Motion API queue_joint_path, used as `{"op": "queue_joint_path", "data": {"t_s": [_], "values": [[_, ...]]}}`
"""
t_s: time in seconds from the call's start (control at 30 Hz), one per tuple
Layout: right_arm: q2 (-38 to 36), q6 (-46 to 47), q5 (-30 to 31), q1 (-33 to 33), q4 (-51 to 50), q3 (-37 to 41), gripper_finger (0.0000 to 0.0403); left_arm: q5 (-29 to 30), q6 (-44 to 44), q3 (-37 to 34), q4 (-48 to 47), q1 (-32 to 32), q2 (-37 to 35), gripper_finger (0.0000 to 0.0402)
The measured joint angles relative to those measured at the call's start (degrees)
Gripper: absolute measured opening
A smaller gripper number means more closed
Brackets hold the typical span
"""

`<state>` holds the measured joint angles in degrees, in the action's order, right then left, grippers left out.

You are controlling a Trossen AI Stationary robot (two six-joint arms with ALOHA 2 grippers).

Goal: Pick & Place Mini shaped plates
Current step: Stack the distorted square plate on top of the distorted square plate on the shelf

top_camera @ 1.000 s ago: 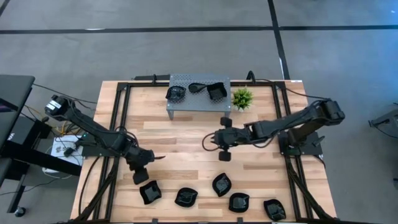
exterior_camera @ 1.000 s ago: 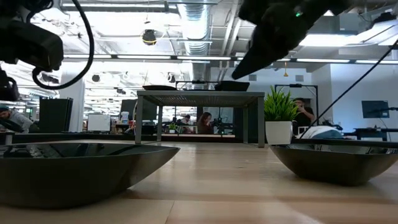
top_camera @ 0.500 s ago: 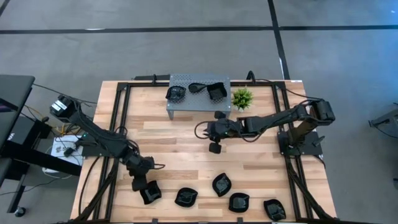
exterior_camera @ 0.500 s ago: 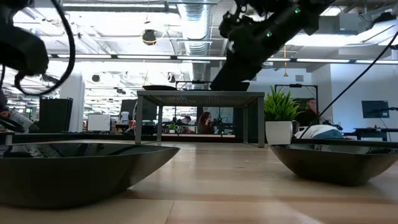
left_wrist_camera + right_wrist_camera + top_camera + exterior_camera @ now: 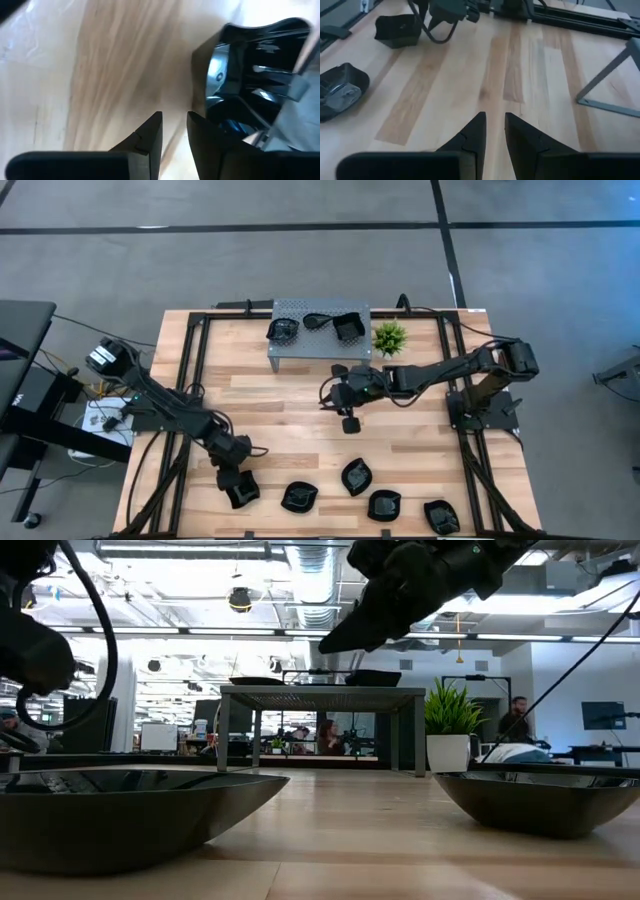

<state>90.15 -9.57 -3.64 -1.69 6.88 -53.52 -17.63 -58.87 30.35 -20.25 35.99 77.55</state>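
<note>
Several glossy black mini plates [image 5: 356,476] lie in a row along the table's near edge, and two dark dishes with a black utensil between them sit on the grey perforated stand [image 5: 300,348]. My left gripper [image 5: 238,478] hangs slightly open just over the leftmost plate [image 5: 241,494]. In the left wrist view its fingertips [image 5: 174,116] stand right beside that plate's rim [image 5: 200,55]. My right gripper [image 5: 323,393] hovers slightly open and empty above the middle of the table, in front of the stand; bare wood shows past it [image 5: 494,116].
A small green plant [image 5: 389,337] stands at the stand's right end. Black frame rails [image 5: 196,360] run along the table's left, right and far sides. Bare wood lies between the stand and the near row of plates. People show in the room beyond the table [image 5: 515,720].
My left gripper has moved toward the table's near edge and come down beside the leftmost plate. My right gripper has swung toward the far edge and the left, closer to the front of the stand, dipping and then rising a little. No plate has moved.
</note>
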Motion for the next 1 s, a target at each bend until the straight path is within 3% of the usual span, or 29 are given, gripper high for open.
{"op": "queue_joint_path", "data": {"t_s": [0.2, 0.37, 0.73, 1.0], "values": [[0.00, -0.02, -4.17, 0.80, 1.72, 0.00, 0.0066, 0.54, -0.16, 0.30, -0.07, -0.02, -6.21, 0.0090], [-0.02, -0.02, -4.80, 1.06, 1.78, 0.00, 0.0066, 5.78, -0.16, 0.68, 0.31, 0.39, -10.08, 0.0090], [-0.02, -0.02, -4.63, 1.07, 1.52, 0.00, 0.0066, 4.06, -0.10, 0.66, 1.17, 3.10, 0.15, 0.0090], [-0.02, -0.01, -4.43, 1.07, 1.84, 0.00, 0.0066, 2.73, -0.13, 0.63, 1.44, 3.17, 1.10, 0.0063]]}}
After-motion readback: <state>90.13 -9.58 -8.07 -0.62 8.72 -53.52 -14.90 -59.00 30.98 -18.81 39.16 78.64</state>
